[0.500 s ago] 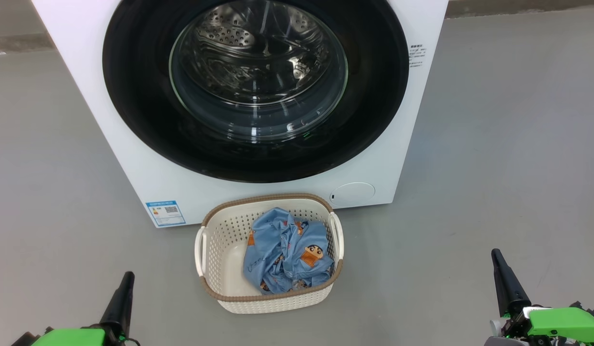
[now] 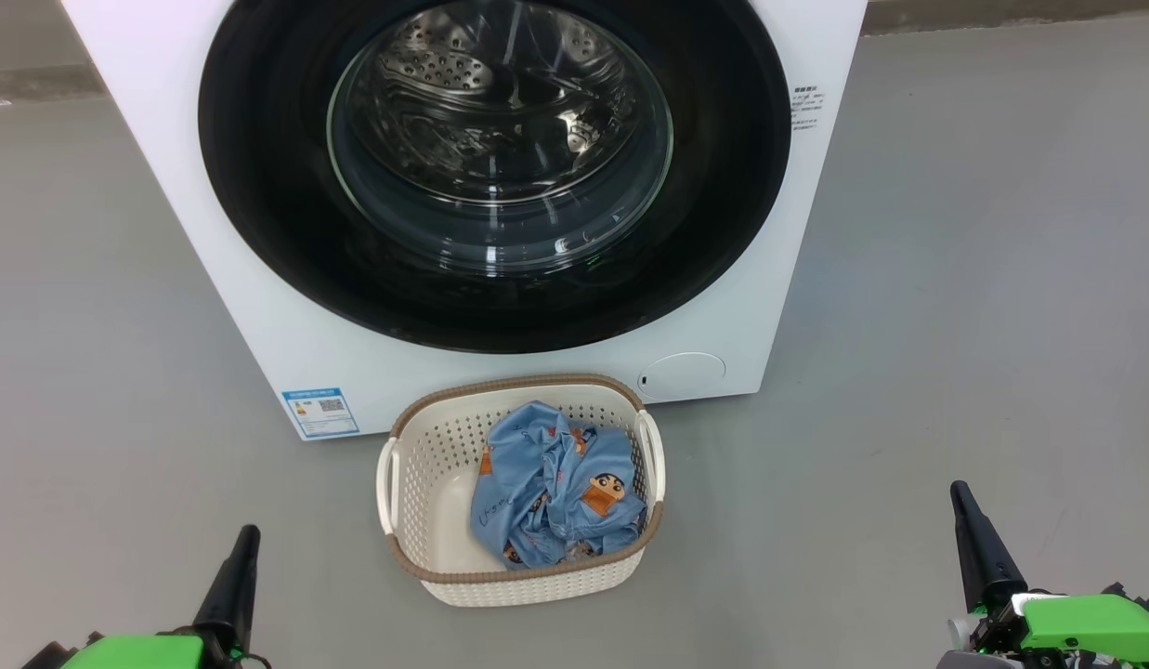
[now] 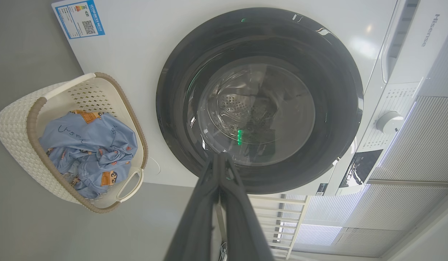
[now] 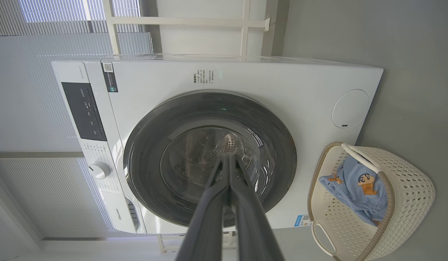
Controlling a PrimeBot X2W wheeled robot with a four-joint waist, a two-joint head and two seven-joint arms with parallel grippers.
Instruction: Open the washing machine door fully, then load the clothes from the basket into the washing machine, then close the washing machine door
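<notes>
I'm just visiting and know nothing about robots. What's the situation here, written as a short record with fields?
washing machine door: shut, glossy black with a clear window
washing machine: white, standing on the grey floor
basket: on the floor in front of the machine, apart from both grippers
clothes: light blue printed fabric, crumpled in the basket's right half
left gripper: shut, holding nothing
right gripper: shut, holding nothing
progress: door not yet opened, nothing loaded

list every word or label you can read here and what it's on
"Hisense": drawer panel of the washing machine.
Blue energy sticker: too small to read.
Print block beside the washing machine door: too small.
Control panel markings: blurred.
Scribble on the clothes: illegible.
</notes>
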